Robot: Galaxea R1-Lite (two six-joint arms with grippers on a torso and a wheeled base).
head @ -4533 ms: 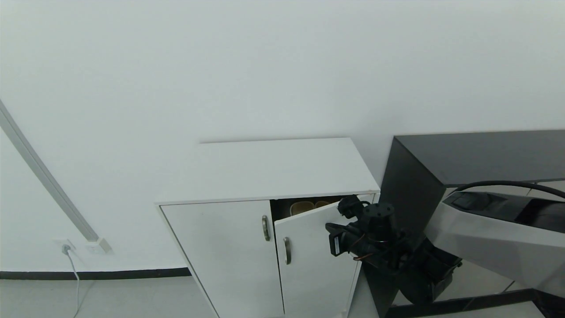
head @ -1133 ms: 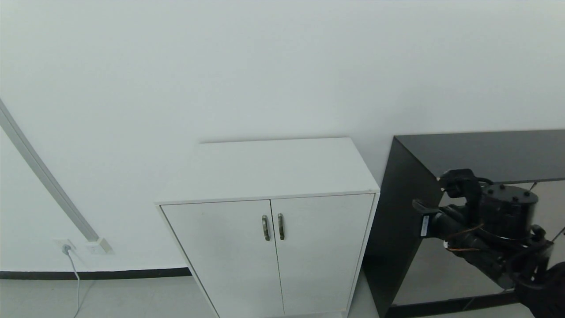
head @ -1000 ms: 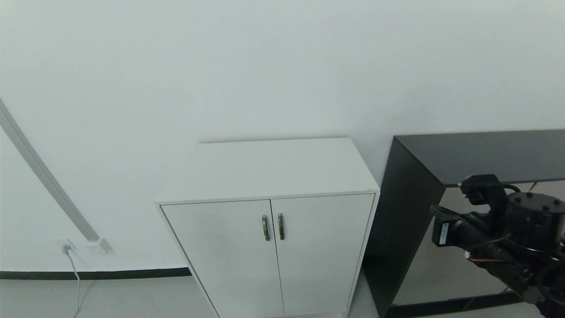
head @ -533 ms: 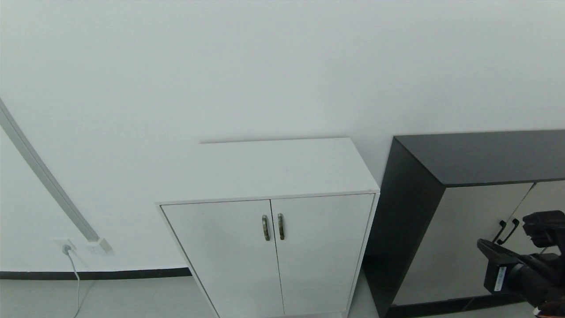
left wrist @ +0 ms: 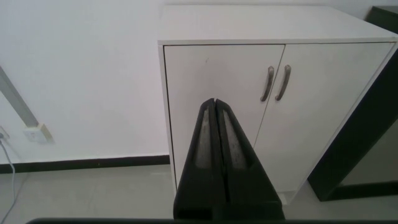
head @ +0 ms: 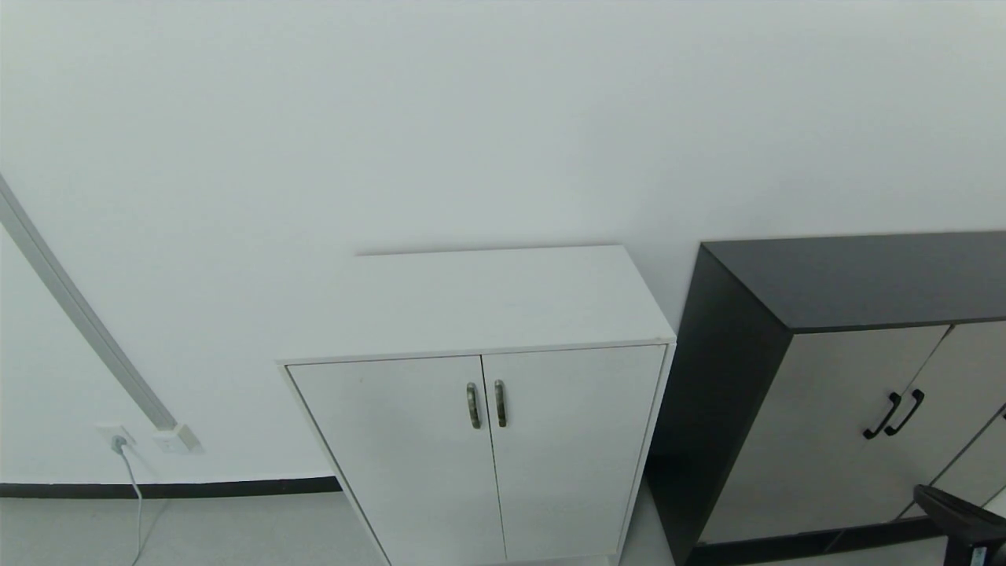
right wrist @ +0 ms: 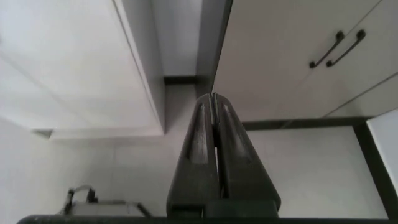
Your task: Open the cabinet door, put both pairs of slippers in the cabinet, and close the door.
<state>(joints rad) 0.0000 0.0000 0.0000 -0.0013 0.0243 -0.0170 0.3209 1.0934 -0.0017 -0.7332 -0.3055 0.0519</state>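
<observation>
- Wall (head: 471,118): white, running behind everything, with a black skirting strip (head: 157,489) lining its foot.
- Dark cabinet (head: 731,377): standing on the floor against the wall, just beside the white cabinet on the robot's right. Its grey doors (head: 825,440) are sitting shut and carrying a pair of black handles (head: 892,414).
- White cabinet (head: 487,303): standing against the wall in the middle of the head view. Its left door (head: 393,448) and right door (head: 566,440) are both lying flush and shut, hiding the inside.
- Grey conduit (head: 78,314): slanting down the wall and ending near a wall socket (head: 118,440), with a cable (head: 135,487) hanging from the socket.
- Left gripper (left wrist: 215,106): hovering in front of the white cabinet's left door, well apart from it. Its fingers (left wrist: 204,143) are pressing together, holding nothing.
- Right gripper (right wrist: 214,99): hanging low over the floor (right wrist: 311,168), in front of the dark cabinet. Its fingers (right wrist: 200,143) are pressing together, holding nothing.
- Metal handles (head: 472,406): two, standing upright side by side where the white doors are meeting.
</observation>
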